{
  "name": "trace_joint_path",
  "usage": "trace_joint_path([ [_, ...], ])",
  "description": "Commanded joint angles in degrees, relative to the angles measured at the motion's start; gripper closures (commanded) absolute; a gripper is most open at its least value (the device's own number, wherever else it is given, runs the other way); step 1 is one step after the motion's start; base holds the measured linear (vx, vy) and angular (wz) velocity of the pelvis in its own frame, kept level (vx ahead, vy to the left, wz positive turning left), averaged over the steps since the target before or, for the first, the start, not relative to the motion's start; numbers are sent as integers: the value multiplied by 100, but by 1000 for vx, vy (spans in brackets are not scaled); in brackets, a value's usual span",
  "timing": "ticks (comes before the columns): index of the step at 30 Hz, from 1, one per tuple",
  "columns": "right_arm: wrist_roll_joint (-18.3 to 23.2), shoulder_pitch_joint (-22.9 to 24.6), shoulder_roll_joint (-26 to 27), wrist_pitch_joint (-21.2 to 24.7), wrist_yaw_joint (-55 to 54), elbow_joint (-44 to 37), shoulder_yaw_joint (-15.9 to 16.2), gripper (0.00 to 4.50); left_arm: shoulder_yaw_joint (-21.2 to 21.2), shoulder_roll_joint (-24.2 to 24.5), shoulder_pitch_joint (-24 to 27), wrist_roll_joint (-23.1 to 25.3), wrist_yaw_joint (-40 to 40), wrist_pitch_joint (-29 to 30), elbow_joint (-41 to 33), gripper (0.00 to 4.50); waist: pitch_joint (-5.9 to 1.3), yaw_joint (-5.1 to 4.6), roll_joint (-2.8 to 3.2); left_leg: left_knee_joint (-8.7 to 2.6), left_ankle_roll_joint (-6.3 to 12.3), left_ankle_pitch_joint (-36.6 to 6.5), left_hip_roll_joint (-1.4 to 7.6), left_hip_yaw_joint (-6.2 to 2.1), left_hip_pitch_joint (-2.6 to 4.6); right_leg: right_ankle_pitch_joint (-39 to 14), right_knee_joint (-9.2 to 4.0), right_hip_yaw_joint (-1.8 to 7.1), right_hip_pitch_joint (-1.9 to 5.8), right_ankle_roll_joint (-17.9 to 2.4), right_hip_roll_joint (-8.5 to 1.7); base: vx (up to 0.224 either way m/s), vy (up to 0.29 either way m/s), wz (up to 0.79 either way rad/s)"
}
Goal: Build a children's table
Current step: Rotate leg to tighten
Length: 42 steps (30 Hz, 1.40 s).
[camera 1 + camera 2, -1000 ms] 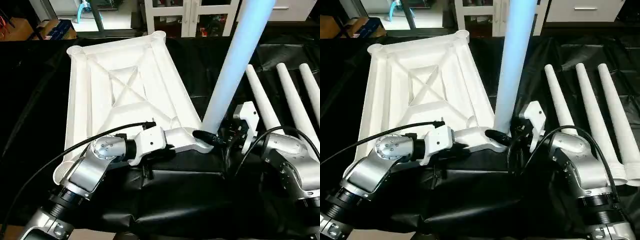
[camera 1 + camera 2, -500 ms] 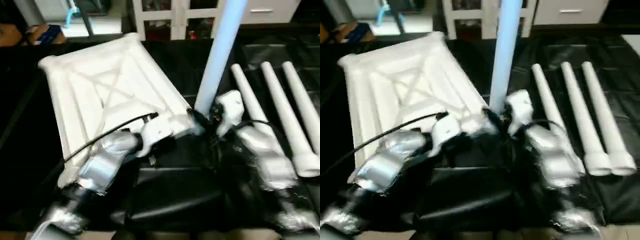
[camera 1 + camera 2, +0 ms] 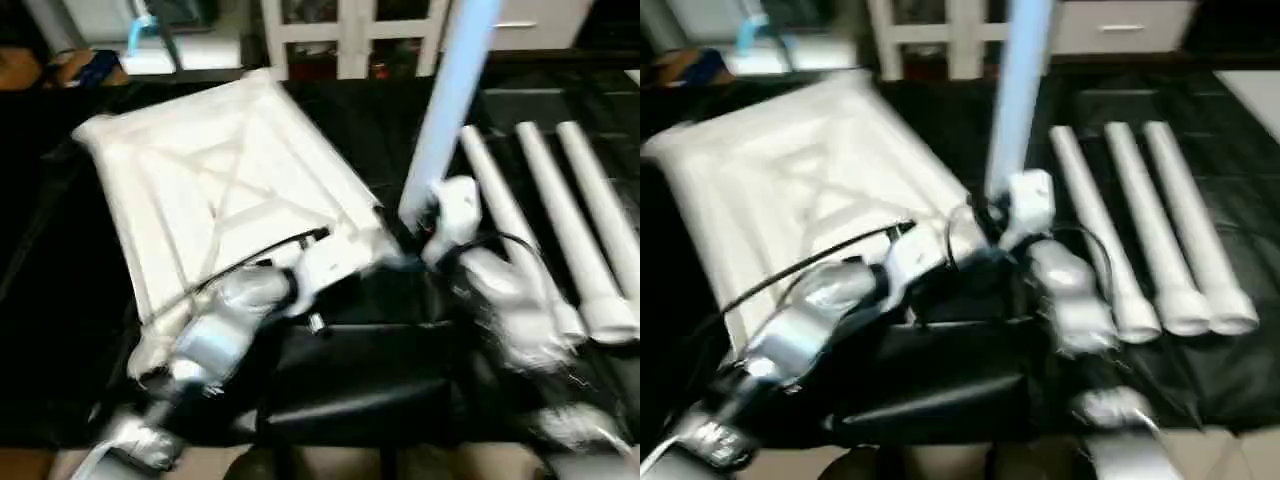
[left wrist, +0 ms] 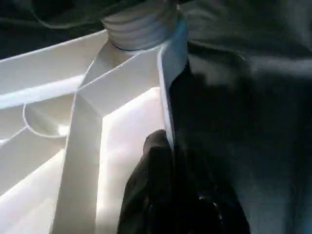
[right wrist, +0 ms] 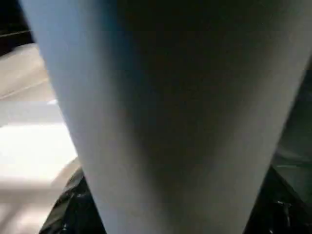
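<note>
While three legs [image 3: 590, 230] lie loose, one leg [image 3: 450, 100] stands in the top's [image 3: 200, 190] corner, right gripper [image 3: 425, 215] clasping it, left gripper [image 4: 168, 161] pinching the rim.

The table top [image 3: 230, 190] looked like smooth white moulded plastic, its ribbed underside carrying a soft sheen rather than a hard gloss. The upright leg [image 3: 450, 100] and the three legs lying flat [image 3: 1150, 240] showed the same smooth white plastic with a faint bluish shine. Under everything lay a black sheet [image 3: 380, 110], wrinkled and slightly glossy like thin plastic film. The robot's forearms [image 3: 215, 335] appeared as brushed silver metal, with white plastic wrist housings and a black rubbery cable [image 3: 790, 275].
</note>
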Motion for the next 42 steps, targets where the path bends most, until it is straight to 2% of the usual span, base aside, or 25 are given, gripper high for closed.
trace_joint_path([
  [1,416,191,-672,276,847,-796,-231,143,-162,350,367,-156,-706,-179,-18,450,-355,50,-87,-482,280,-2128,396,-169,177,-1736,-268,192,183,-1052,-266,0,0,0],
  [2,460,262,-784,336,990,-909,-244,140,-137,402,382,-192,-751,-195,-28,450,-354,60,-84,-469,345,-2005,398,-144,184,-1595,-257,200,171,-1101,-258,58,-12,10],
  [3,495,408,-1030,410,1246,-1113,-281,130,-82,500,416,-274,-842,-223,-64,450,-338,93,-53,-449,420,-1916,397,-113,203,-1598,-252,218,146,-1186,-264,63,-18,13],
  [4,489,462,-1124,425,1328,-1179,-299,115,-62,532,429,-309,-873,-231,-82,450,-357,121,-78,-424,455,-1800,402,-90,212,-1557,-233,240,138,-1247,-264,63,-18,13],
  [5,454,496,-1187,397,1356,-1206,-315,96,-50,551,438,-327,-887,-234,-98,450,-361,130,-73,-413,469,-1715,398,-79,212,-1503,-219,249,132,-1277,-261,60,-24,13],
  [8,557,683,-1452,443,1608,-1403,-488,92,-21,638,462,-409,-982,-325,-130,450,-392,143,-120,-355,643,-1301,374,-45,169,-1300,-173,291,156,-1329,-259,55,-23,10],
  [9,673,783,-1583,516,1787,-1517,-546,92,-21,664,466,-424,-1017,-373,-114,450,-401,156,-119,-335,733,-1199,380,-24,181,-1239,-149,300,136,-1332,-247,55,-15,8],
  [10,781,864,-1695,592,1914,-1624,-575,92,-26,693,469,-450,-1047,-417,-105,450,-418,168,-86,-321,820,-1039,389,-28,162,-1085,-113,286,161,-1369,-243,55,-15,8],
  [13,930,946,-1812,708,2027,-1747,-618,92,-41,722,472,-493,-1095,-466,-102,450,-432,178,-98,-299,950,-775,386,-39,112,-757,-56,255,202,-1453,-234,19,-4,1],
  [14,1013,934,-1806,786,2064,-1747,-633,92,-51,708,466,-525,-1122,-469,-115,450,-434,178,-100,-295,955,-773,389,-36,118,-742,-52,257,197,-1464,-233,0,0,0],
  [15,1067,917,-1784,832,2101,-1738,-635,92,-64,693,462,-548,-1146,-463,-135,450,-433,172,-72,-294,959,-804,385,-32,122,-769,-60,254,199,-1509,-233,0,0,0],
  [17,1153,870,-1719,919,2141,-1706,-609,124,-92,670,454,-576,-1172,-452,-162,450,-424,169,-80,-301,913,-890,390,-32,118,-915,-76,251,195,-1508,-234,0,0,0],
  [20,1201,862,-1700,1000,2202,-1716,-517,129,-118,659,454,-586,-1188,-461,-176,450,-407,166,-87,-323,783,-1095,391,-40,122,-1306,-113,249,191,-1416,-238,0,0,0],
  [22,1219,864,-1701,1031,2231,-1701,-496,156,-133,666,454,-595,-1191,-476,-176,450,-413,165,-97,-325,736,-1070,393,-46,121,-1373,-112,254,190,-1372,-243,0,0,0],
  [24,1233,855,-1721,1056,2278,-1654,-491,167,-148,680,458,-606,-1190,-485,-182,450,-428,163,-118,-314,755,-1002,391,-43,121,-1302,-101,255,193,-1376,-241,0,0,0],
  [30,1213,826,-1714,1127,2338,-1519,-489,208,-179,705,498,-612,-1187,-490,-220,450,-456,162,-124,-288,861,-816,388,-39,109,-1112,-73,251,206,-1436,-242,0,0,0],
  [33,913,789,-1620,1089,1942,-1288,-423,238,-236,705,495,-510,-1100,-434,-230,450,-460,153,-124,-282,867,-799,385,-38,104,-1131,-71,247,200,-1446,-242,0,0,0],
  [34,809,775,-1575,1077,1788,-1215,-399,238,-256,693,487,-473,-1062,-400,-226,450,-462,144,-128,-281,836,-837,386,-37,107,-1201,-77,246,194,-1434,-238,0,0,0],
  [35,384,704,-1310,1055,1070,-930,-286,240,-337,549,413,-294,-813,-180,-158,450,-458,136,-119,-285,811,-848,386,-38,107,-1241,-78,246,188,-1425,-237,0,0,0],
  [36,206,635,-1068,1100,529,-731,-291,242,-374,392,364,-231,-644,28,-120,450,-420,88,-110,-308,687,-970,376,-36,81,-1507,-105,243,167,-1372,-234,0,0,0],
  [37,101,581,-906,1129,175,-587,-302,242,-395,283,326,-196,-534,161,-83,450,-415,58,-99,-328,501,-1219,358,-66,81,-1976,-141,226,183,-1248,-246,0,0,0],
  [39,-43,467,-606,1126,-523,-313,-399,248,-439,57,246,-132,-325,387,-10,450,-414,24,-120,-357,251,-1569,367,-79,111,-2391,-182,236,160,-1096,-242,0,0,0],
  [40,-161,337,-293,1105,-1227,1,-499,250,-498,-215,143,-56,-88,600,99,450,-400,-7,-124,-376,113,-1790,357,-82,123,-2611,-217,233,137,-1023,-240,0,0,0],
  [41,-235,119,96,950,-2024,472,-625,251,-525,-650,-19,16,297,844,310,450,-392,-18,-61,-375,44,-1886,343,-100,129,-2700,-223,229,114,-985,-240,0,0,0],
  [42,-251,-79,423,802,-2649,886,-736,252,-536,-1042,-157,58,632,1044,497,450,-380,-84,-88,-385,-85,-2178,317,-111,138,-2999,-261,203,88,-874,-219,-67,18,-10],
])
